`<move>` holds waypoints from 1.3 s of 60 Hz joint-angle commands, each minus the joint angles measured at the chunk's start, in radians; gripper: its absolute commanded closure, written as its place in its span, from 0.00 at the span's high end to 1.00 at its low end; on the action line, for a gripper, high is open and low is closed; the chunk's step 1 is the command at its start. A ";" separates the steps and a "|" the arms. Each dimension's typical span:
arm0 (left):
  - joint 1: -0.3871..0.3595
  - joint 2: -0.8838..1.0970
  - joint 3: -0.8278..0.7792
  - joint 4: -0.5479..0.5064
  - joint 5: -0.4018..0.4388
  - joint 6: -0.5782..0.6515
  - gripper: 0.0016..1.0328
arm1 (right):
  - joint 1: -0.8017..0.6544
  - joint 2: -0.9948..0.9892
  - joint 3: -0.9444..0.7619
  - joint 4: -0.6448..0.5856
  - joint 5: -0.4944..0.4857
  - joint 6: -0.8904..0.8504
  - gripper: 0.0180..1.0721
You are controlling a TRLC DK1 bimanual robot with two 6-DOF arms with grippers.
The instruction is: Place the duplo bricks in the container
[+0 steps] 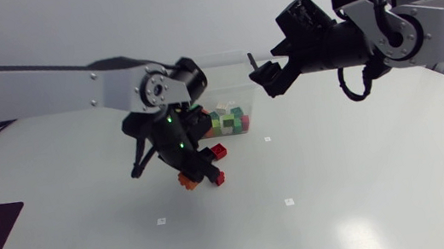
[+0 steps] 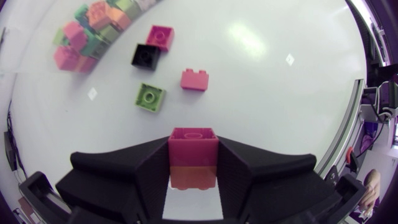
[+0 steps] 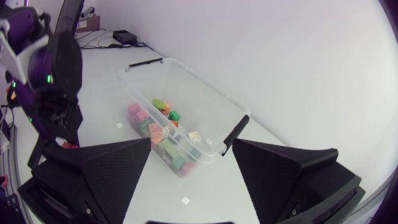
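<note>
Left wrist view, nearest thing? (A)

Left gripper [image 2: 193, 171]. Its fingers [image 2: 140, 177] are clamped on a pink held brick [image 2: 193, 144], one finger on each side. An orange brick [image 2: 193, 179] sits right under it between the fingers. Can't tell if the two are joined. (B)

Ahead of that? (A)

Loose on the table [image 2: 273, 106] are a green brick [image 2: 150, 97] and a light pink brick [image 2: 194, 79], near each other but not touching. Further on, a black brick [image 2: 145, 56] is just beside a magenta brick [image 2: 160, 36]. Beyond those is a pile [image 2: 81, 31] of mixed bricks. (B)

Head view? (A)

The left arm [image 1: 46, 92] comes in from the left edge. Its gripper hangs low over the table, on the near side of the container [image 1: 231, 63]. The pile is inside the container, on its floor. (B)

Other arm? (A)

In the right wrist view, the right gripper [image 3: 191, 149] has its fingers [image 3: 93, 174] spread wide apart. The container is ahead of it: clear, open-topped, with black handles at the ends. The bricks lie in a loose heap on its floor. The left arm is beside the container's far end. In the head view, the right gripper is up off the table by the container's right end. (B)
</note>
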 commanded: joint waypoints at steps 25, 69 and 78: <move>0.185 -0.121 0.258 0.109 0.060 0.084 0.19 | 0.119 -0.097 -0.239 -0.049 0.013 0.052 0.90; 0.290 0.141 0.373 0.531 0.135 0.045 0.20 | 0.311 0.389 -0.034 -0.129 0.119 0.213 0.90; 0.293 0.204 0.418 0.534 0.136 0.037 0.22 | 0.316 0.452 0.024 -0.129 0.119 0.247 0.90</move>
